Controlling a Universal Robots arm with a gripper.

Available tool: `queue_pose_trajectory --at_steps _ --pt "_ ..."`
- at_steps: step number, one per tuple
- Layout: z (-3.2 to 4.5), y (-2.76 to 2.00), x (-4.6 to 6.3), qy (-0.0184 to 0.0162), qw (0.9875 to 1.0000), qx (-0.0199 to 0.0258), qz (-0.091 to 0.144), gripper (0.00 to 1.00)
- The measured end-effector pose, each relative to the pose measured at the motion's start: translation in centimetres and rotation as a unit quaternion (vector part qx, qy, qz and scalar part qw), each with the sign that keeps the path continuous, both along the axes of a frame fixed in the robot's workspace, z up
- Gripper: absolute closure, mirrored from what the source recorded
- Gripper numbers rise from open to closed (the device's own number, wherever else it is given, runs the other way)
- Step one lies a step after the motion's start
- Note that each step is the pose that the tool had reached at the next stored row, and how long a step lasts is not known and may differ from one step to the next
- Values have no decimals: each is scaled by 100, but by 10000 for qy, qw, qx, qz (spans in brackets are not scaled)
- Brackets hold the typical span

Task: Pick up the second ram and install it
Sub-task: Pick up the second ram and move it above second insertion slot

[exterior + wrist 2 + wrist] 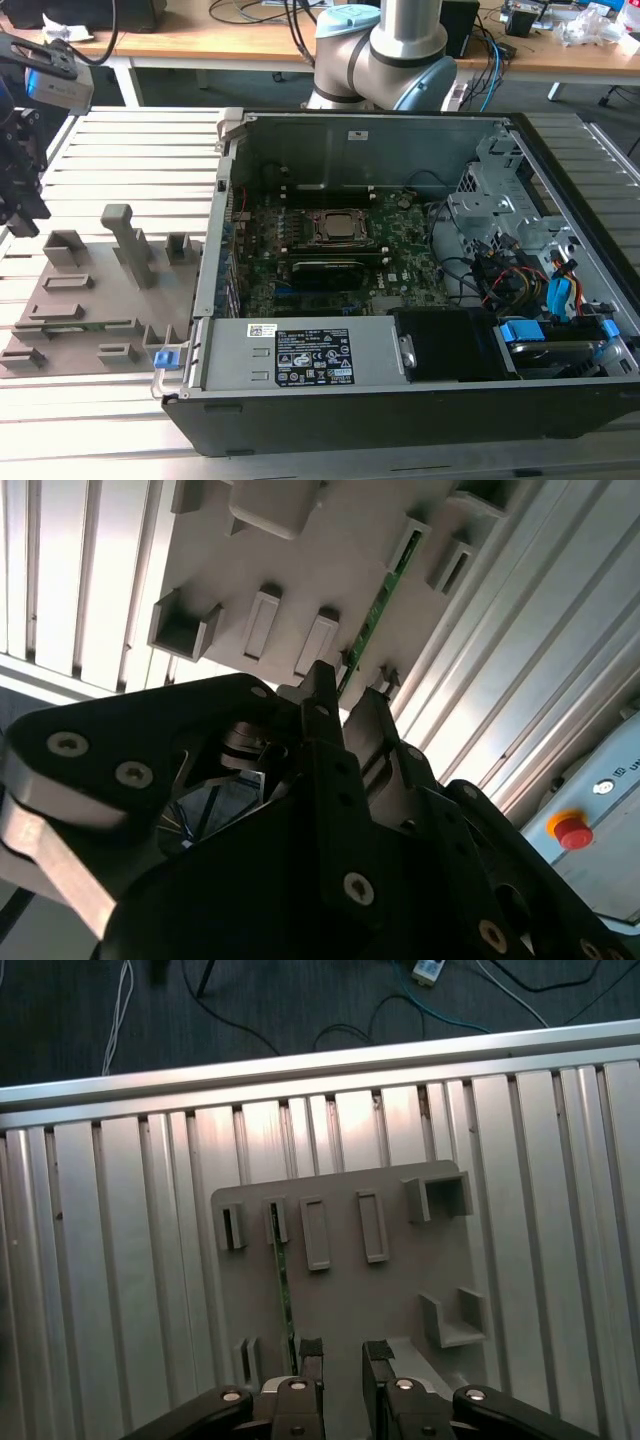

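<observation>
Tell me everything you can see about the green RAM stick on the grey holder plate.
The second ram is a thin, narrow green circuit-board strip, seen edge-on in both wrist views. It stands on its long edge on the grey plastic plate, with one end in a small upright grey slot. The gripper hangs above its other end, open and not touching it.

Black gripper [348,695] is hovering over the grey fixture plate [330,570], its fingers standing apart.
The second ram [378,605], a thin green stick, is standing on edge in the plate, its near end showing just past the fingertips [320,685]. Grey upright blocks [185,625] are rising around it. The plate is lying on a ribbed aluminium table [60,580], and a red button [572,832] is sitting on a pale box [610,780] beyond it.
</observation>
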State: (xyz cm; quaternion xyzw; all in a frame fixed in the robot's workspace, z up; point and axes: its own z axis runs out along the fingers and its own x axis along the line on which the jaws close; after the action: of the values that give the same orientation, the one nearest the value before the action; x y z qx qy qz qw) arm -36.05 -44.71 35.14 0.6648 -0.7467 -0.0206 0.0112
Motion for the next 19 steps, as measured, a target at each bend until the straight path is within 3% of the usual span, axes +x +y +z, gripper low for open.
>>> queue_pose_trajectory --at_steps 19 --pt "-200 -1 0 0 10000 0 0 70"
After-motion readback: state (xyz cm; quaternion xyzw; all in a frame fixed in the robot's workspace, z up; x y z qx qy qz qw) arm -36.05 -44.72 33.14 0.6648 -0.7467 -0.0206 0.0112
